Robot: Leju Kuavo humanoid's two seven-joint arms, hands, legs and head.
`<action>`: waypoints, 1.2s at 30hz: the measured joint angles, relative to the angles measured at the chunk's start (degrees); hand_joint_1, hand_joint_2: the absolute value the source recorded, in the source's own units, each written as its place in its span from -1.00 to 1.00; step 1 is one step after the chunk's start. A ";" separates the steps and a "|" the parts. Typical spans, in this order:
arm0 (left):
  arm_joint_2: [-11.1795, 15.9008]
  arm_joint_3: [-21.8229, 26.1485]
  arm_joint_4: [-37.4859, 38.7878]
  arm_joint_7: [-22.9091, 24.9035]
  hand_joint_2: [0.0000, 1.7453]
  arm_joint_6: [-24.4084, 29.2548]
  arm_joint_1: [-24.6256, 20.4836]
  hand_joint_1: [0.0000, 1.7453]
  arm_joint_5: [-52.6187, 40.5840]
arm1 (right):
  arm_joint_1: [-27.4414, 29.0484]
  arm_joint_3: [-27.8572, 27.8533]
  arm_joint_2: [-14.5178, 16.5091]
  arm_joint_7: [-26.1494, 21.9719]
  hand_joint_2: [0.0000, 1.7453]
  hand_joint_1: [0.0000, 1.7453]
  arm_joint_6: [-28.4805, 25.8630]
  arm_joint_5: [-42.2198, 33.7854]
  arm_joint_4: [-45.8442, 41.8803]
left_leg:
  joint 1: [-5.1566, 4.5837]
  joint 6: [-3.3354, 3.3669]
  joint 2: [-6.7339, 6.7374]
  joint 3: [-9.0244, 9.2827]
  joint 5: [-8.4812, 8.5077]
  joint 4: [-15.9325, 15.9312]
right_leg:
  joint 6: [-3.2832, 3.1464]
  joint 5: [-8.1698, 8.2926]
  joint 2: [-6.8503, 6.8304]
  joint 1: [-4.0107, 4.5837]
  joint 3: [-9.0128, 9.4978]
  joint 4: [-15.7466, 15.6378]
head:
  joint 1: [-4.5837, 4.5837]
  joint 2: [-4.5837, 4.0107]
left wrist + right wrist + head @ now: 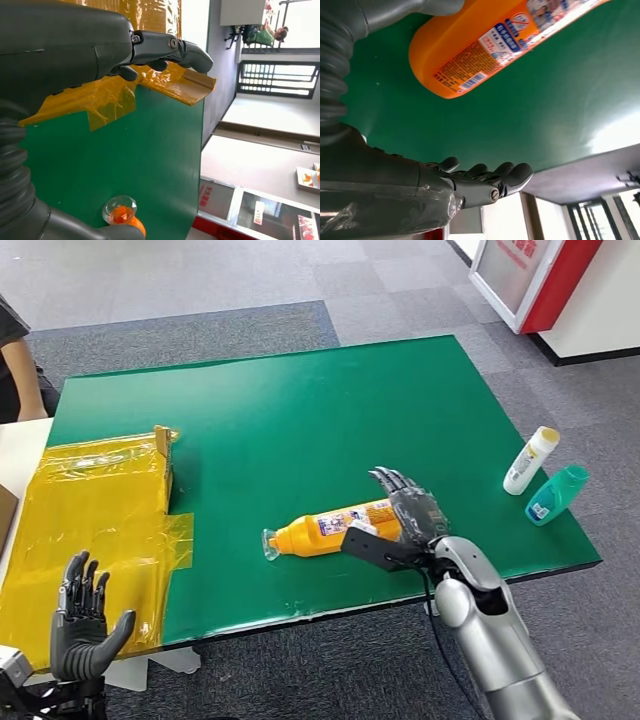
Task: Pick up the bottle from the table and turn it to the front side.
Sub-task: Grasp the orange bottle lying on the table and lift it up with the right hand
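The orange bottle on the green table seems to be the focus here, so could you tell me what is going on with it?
The robot's right hand is at the base end of the orange bottle, which lies on its side on the green table. Its fingers are spread beside the bottle, not closed on it, so it is not yet picked up. The left hand is open over the yellow plastic-wrapped box. A white bottle and a teal bottle stand at the table's right edge.
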 joint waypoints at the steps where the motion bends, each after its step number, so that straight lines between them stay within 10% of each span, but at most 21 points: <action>1: 0.25 -0.28 0.11 0.00 1.00 0.08 -0.16 -1.00 0.26 | -1.92 0.05 -0.76 0.19 1.00 -1.00 1.62 0.10 2.40 | -0.01 0.02 0.00 0.00 0.03 0.00 | 0.02 0.03 0.00 -0.01 0.00 0.00 | 0.00 0.00; 22: 4.42 -6.28 3.41 0.00 1.00 0.62 -3.18 -1.00 3.64 | -28.02 9.70 -3.85 0.25 1.00 -0.99 12.52 -2.16 43.64 | -0.02 0.10 -0.02 -0.05 0.18 0.01 | 0.07 0.15 -0.02 -0.02 -0.01 0.01 | 0.01 0.00; 26: 4.82 -6.88 3.88 0.00 1.00 0.64 -3.41 -1.00 4.09 | -29.13 11.37 -3.58 -0.39 1.00 0.89 13.06 -2.32 46.95 | -0.02 0.10 -0.02 -0.05 0.17 0.01 | 0.07 0.14 -0.02 -0.02 -0.02 0.01 | -0.01 0.00; 36: 5.43 -7.73 4.61 0.00 1.00 0.96 -3.74 -1.00 4.59 | -30.69 14.07 -3.32 -2.19 1.00 1.00 12.41 -3.38 50.17 | -0.01 0.10 -0.01 -0.03 0.18 0.01 | 0.07 0.15 -0.01 -0.01 -0.01 0.01 | 0.00 0.00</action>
